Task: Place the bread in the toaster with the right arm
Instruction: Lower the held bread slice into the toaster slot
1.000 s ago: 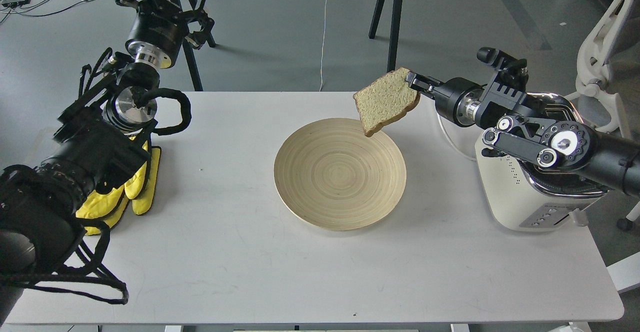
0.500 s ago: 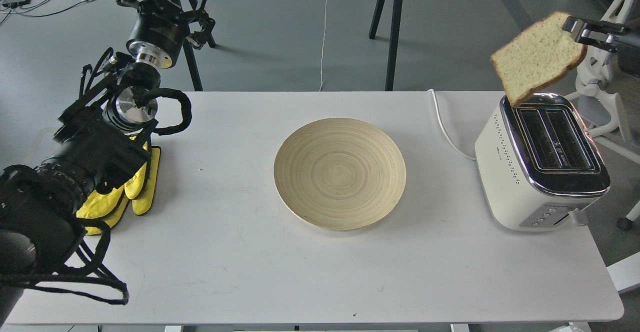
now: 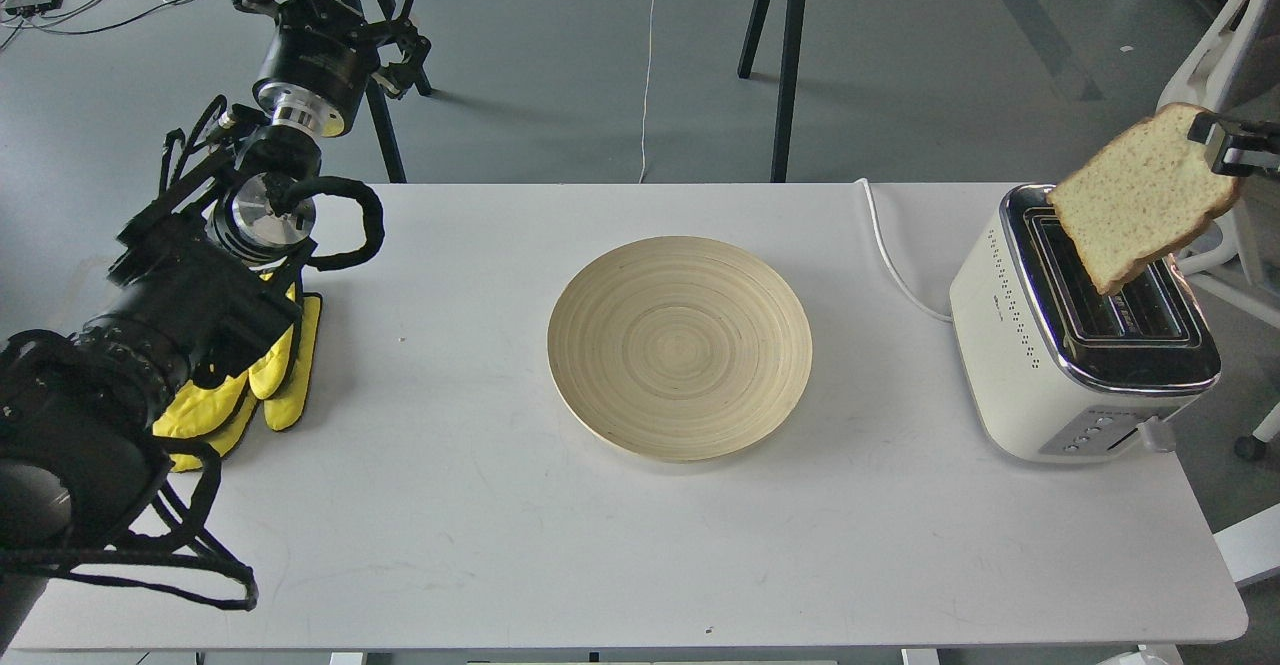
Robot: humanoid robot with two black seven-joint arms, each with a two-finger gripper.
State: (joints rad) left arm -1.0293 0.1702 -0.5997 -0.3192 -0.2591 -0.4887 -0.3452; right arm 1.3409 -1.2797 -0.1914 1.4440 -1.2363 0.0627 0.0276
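The bread (image 3: pixel 1140 193), a pale speckled slice with a tan crust, hangs tilted over the chrome top of the toaster (image 3: pixel 1040 345), its lower corner just above the slots. My right gripper (image 3: pixel 1212 141) is shut on the slice's upper right corner; only its tip shows at the right edge of the view, the rest of the arm is out of view. The cream-white toaster stands at the table's right end with its white cord (image 3: pixel 890 255) running back. My left gripper (image 3: pixel 400 50) is raised beyond the table's far left corner; its fingers are spread open.
A round bamboo plate (image 3: pixel 680 347) lies empty at the table's middle. Yellow gloves (image 3: pixel 265 380) lie at the left under my left arm. A white chair (image 3: pixel 1215 55) stands right behind the toaster. Another table's legs (image 3: pixel 788 40) stand beyond.
The right gripper carried the bread from over the plate's far rim rightward to high above the toaster, then shifted it nearer and right toward the slots. The left arm has not moved.
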